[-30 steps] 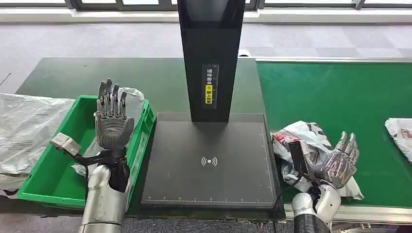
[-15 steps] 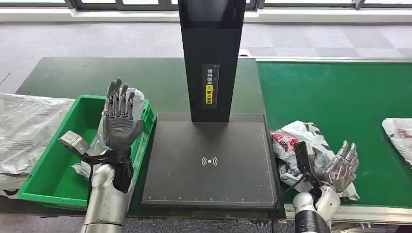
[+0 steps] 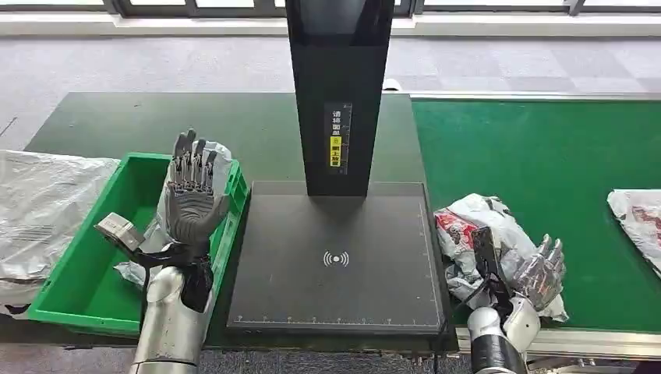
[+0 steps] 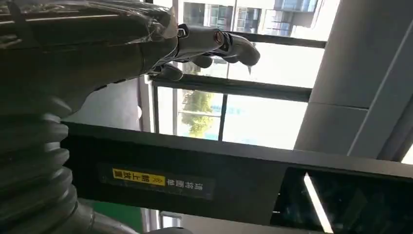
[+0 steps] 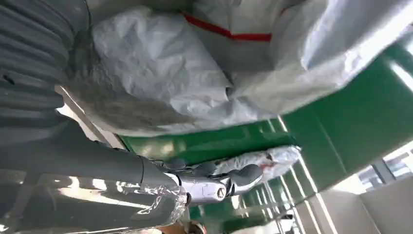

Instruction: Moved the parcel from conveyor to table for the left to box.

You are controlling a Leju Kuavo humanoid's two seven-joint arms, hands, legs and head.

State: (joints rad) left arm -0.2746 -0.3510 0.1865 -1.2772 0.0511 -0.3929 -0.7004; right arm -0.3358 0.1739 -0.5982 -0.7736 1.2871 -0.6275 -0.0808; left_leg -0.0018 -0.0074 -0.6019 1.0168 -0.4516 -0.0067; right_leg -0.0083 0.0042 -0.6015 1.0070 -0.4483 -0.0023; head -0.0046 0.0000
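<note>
Right hand (image 3: 538,276) sits on the near side of the parcel (image 3: 479,230), fingers spread, palm against the crumpled bag; nothing gripped yet as far as I can tell. Parcel lies on the green conveyor (image 3: 546,156), at its near-left corner, just beside the black scan pad (image 3: 335,296). Left hand (image 3: 191,199) is raised over the green bin (image 3: 86,288), open flat, holding nothing; bin has a white bag in it. For this step I'd get the fingers well under or around the bulk of the bag rather than pinching loose film, since the plastic looks slack and would likely slip or tear; lift clear of the pad edge, then carry left and set it flat on the pad within the left arm's reach. A second parcel (image 3: 635,214) sits further right on the belt, leave it. Writing: yellow label with Chinese text on the black post (image 3: 337,93), too small to read; wireless-style icon on the pad; red print on the parcel, illegible.
</note>
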